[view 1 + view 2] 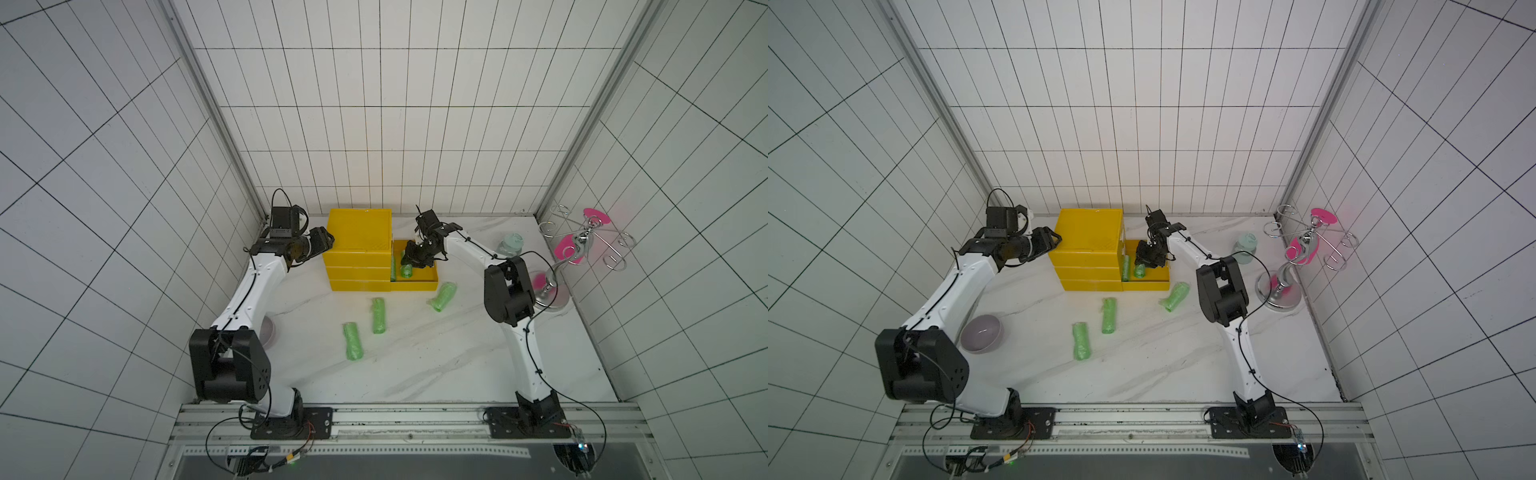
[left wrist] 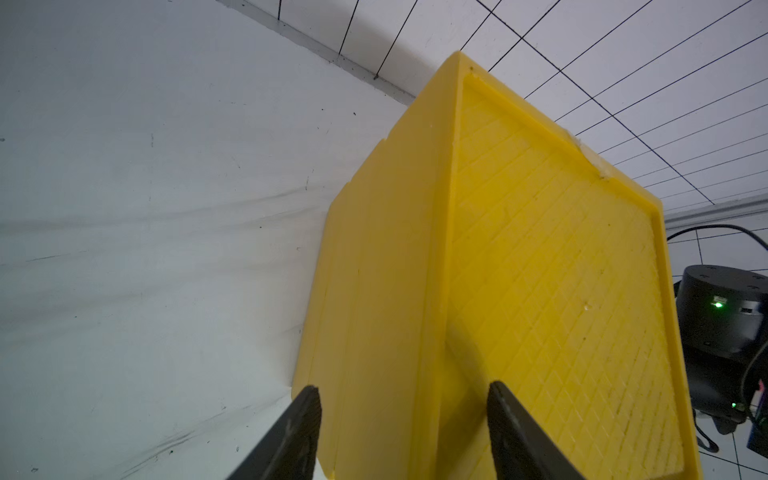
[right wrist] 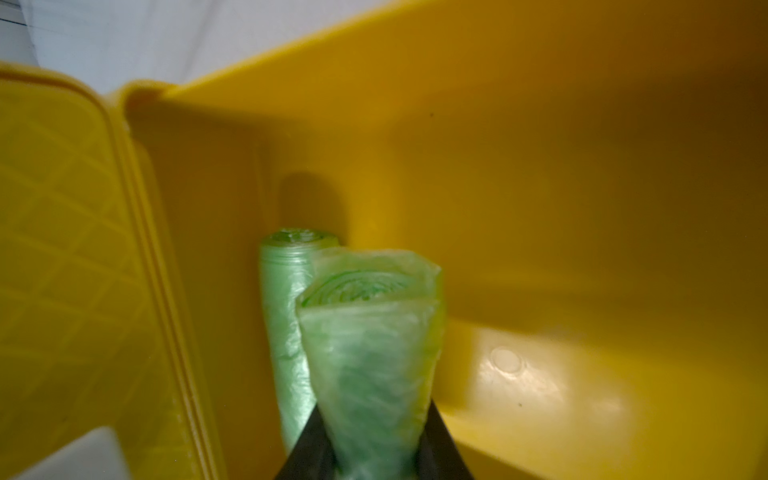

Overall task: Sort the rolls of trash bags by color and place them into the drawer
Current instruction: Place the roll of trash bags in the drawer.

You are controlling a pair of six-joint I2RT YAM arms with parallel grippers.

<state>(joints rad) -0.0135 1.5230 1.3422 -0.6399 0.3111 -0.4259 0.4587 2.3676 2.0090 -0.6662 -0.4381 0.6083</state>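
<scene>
Top views both show the marble tabletop (image 1: 436,374) with a yellow drawer unit (image 1: 359,232), one drawer (image 1: 428,284) pulled out. Three green rolls (image 1: 353,340) (image 1: 378,316) (image 1: 444,296) lie loose on it (a fourth roll (image 3: 282,332) is already inside). The right hand (image 3: 374,409) lets go of a fifth roll (image 3: 374,353) in that drawer; the left hand (image 2: 403,388) gapes around the unit's top edge.

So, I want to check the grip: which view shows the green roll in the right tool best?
The right wrist view: the green roll sits close up between the right tool's fingers, inside the yellow drawer. Both top views show only its end poking from under the tool; the left wrist view misses it.
</scene>
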